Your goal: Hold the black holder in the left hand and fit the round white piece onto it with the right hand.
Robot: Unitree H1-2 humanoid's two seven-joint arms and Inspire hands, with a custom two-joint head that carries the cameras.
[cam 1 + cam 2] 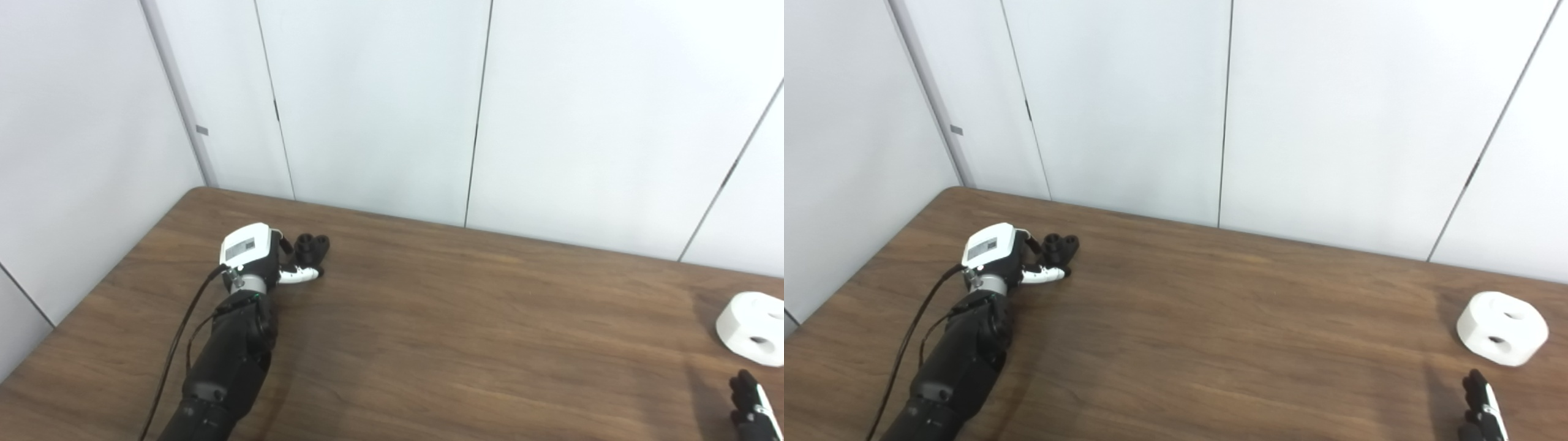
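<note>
at the near right edge, only the dark fingertips of the right hand (1482, 407) are being shown, rising from the bottom of the picture; so little of it is in view that it cannot be told whether it is open or closed, and nothing is being seen held in it. just beyond those fingertips, apart from them, the round white piece (1502, 327) is being carried by the brown wood-grain bench (1225, 331), lying flat near the right side with dark holes showing in its top and its side wall. on the near left, a black forearm with a cable running along it is being extended from the bottom edge toward the far left part of the bench. at its end the left hand (263, 260), with a white back plate bearing a grey label, is being held low over the bench beside the black holder (312, 247). its fingers are being reached toward the holder, with a white-tipped finger lying just below it; whether the holder is actually being gripped cannot be told. the holder, a small dark lobed part, is being rested on the bench near the far edge. behind everything, pale wall panels with thin dark seams are being shown.
</note>
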